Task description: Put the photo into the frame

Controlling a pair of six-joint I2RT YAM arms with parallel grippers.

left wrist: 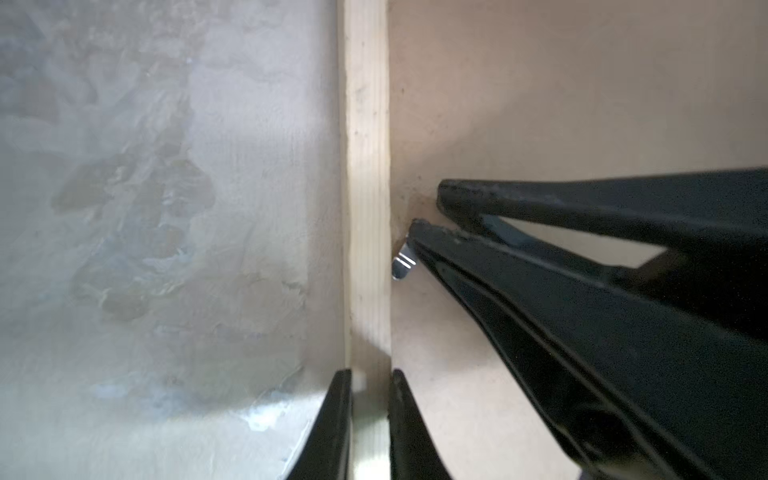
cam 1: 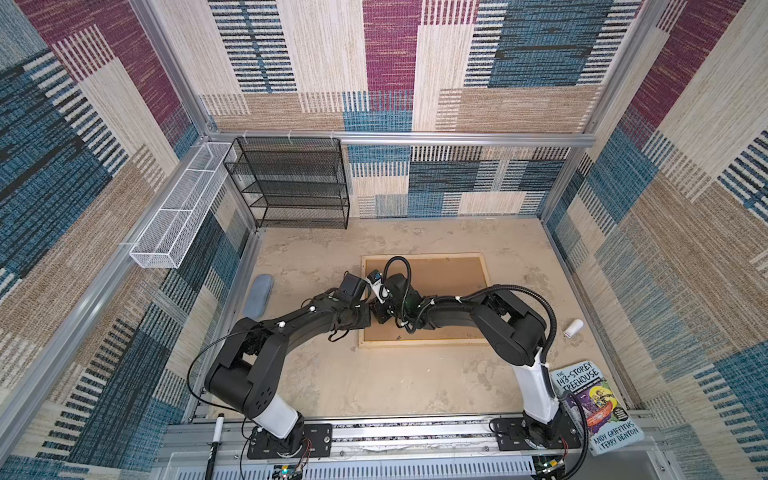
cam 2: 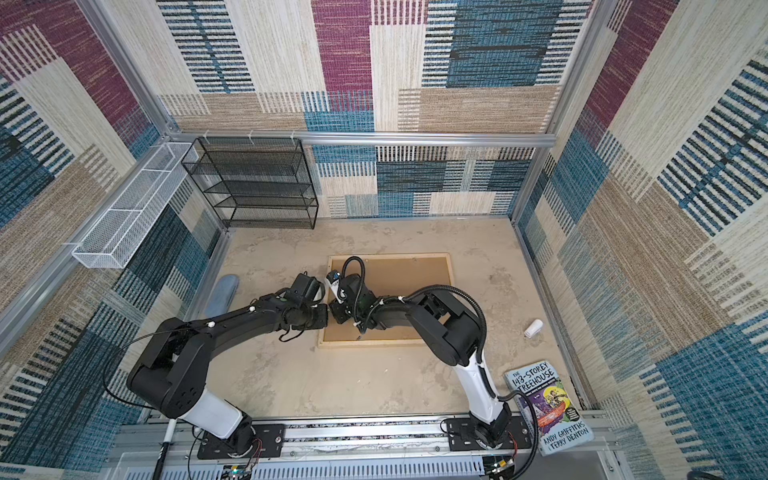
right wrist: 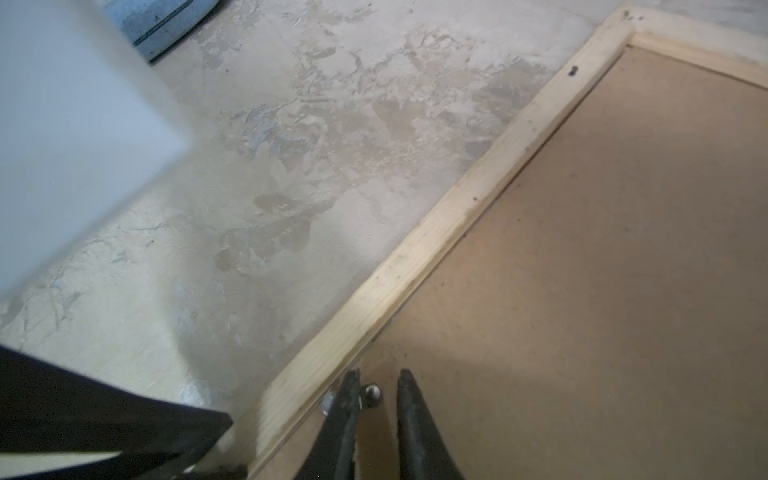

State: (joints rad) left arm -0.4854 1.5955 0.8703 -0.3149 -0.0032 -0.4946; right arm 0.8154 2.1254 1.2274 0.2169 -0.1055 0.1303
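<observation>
**Both hands at the frame's left rail, working a retaining tab**

In both top views the frame (cam 1: 424,343) lies flat on the worktop (cam 1: 374,382), a little right of centre in the picture. Its back is up, and the brown backing board (cam 1: 449,276) fills its opening. The two arms meet over the frame's left edge, near picture centre.

The left hand (left wrist: 370,374) straddles that pale wooden rail, one finger outside and one inside. It looks clamped on the rail, probably to steady the frame. The right hand (right wrist: 379,374) is nearly closed, with only a narrow gap through which bare board shows, so it holds nothing. One of its fingers rests against a small metal tab (left wrist: 403,262) at the rail's inner edge.

The step in hand looks like work on this tab. The next move probably calls for a short, controlled push with that fingertip along the board. The left hand would need to hold the rail firmly so the frame does not slide.

The photo is not visible in any view. It may lie under the backing board or be elsewhere, so I cannot tell whether the tab is being turned to lock the board down or to free it. In the top views both hands are hidden behind the wrists and cables, and the arms cover much of the frame's left and lower parts. Any other tabs cannot be made out. The wrist views are soft with blur.
</observation>
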